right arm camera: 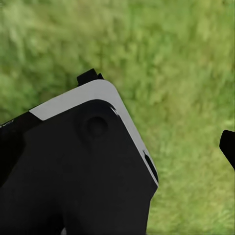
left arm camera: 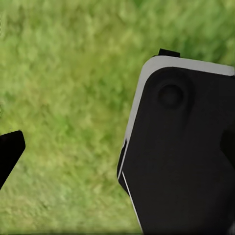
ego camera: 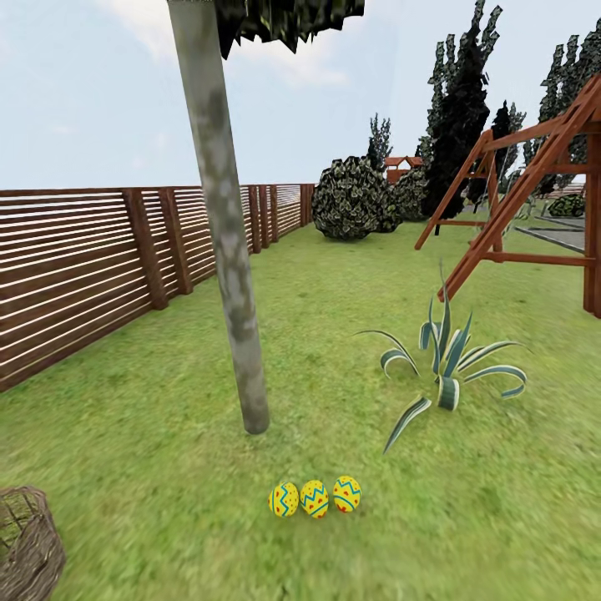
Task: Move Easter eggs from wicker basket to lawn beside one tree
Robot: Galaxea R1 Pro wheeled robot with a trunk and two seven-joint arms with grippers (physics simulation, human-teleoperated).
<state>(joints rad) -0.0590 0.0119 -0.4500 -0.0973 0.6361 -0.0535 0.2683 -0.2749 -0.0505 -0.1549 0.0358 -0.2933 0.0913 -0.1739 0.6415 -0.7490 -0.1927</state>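
Head view: three yellow, blue-zigzagged Easter eggs (ego camera: 315, 497) are seen in a row, side by side, on the mottled green lawn (ego camera: 167, 467), near the pale leaning tree trunk (ego camera: 225, 234); the brown wicker basket (ego camera: 29, 542) is set well apart. Wrist views: grass is shown below each dark gripper body; jaw spacing cannot be told.

In the left wrist view a large matte black housing (left arm camera: 181, 156) with rounded corners is edged along its top and side by a pale grey band. A shallow round recess (left arm camera: 171, 94) sits near its upper corner, and a small black tab pokes up at 12 o'clock. A black pointed finger (left arm camera: 10, 152) shows at 9 o'clock. The right wrist view shows a like black housing (right arm camera: 73, 171), grey-edged, with a round recess (right arm camera: 96, 126), and a black finger (right arm camera: 228, 146) at 3 o'clock.
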